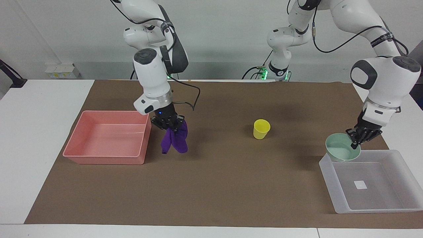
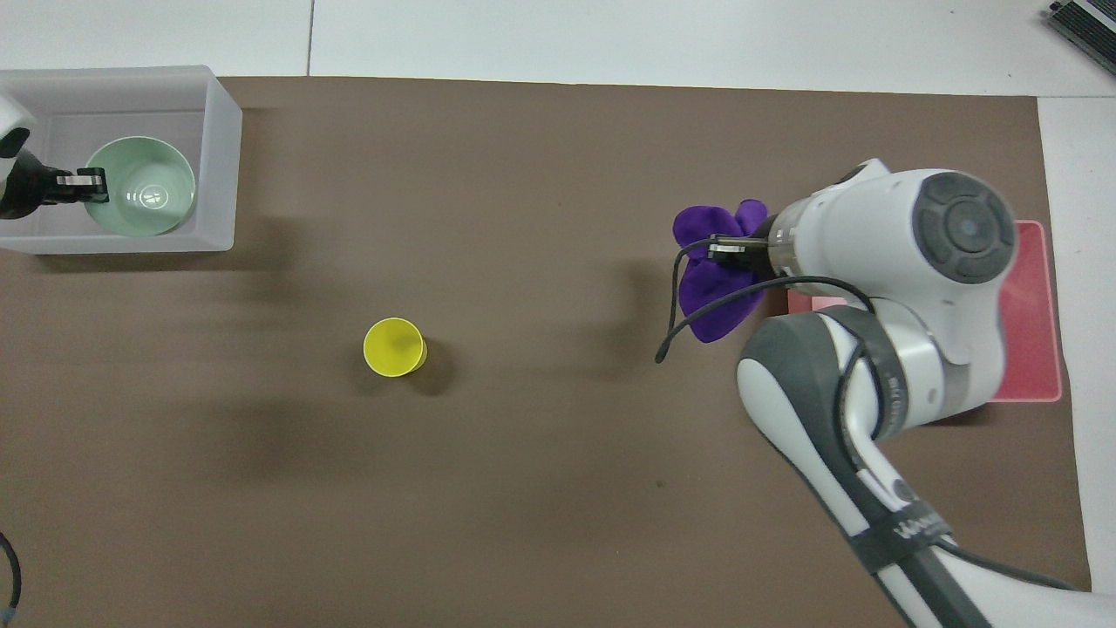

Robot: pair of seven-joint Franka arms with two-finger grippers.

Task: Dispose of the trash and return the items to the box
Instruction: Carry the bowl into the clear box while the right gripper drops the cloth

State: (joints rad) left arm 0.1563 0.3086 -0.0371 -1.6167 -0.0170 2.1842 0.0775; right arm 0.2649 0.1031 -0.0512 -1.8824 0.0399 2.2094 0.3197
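Observation:
My right gripper (image 1: 169, 124) is shut on the deep purple cloth (image 1: 175, 140), which hangs from it above the mat, just beside the pink tub's wall. The cloth also shows in the overhead view (image 2: 715, 283) under the right gripper (image 2: 725, 249). My left gripper (image 1: 356, 140) is shut on the rim of the mint-green bowl (image 1: 342, 151) and holds it over the translucent box (image 1: 376, 209), at the box's edge nearer to the robots. In the overhead view the bowl (image 2: 139, 186) lies over the box (image 2: 222, 174), held by the left gripper (image 2: 83, 180). The yellow cup (image 1: 261, 129) stands upright mid-mat (image 2: 394, 346).
The pink tub (image 1: 105, 159) stands empty at the right arm's end of the mat, partly covered by the right arm in the overhead view (image 2: 1033, 331). A white square mark (image 1: 360, 184) lies on the box's floor. A brown mat (image 1: 231, 185) covers the table.

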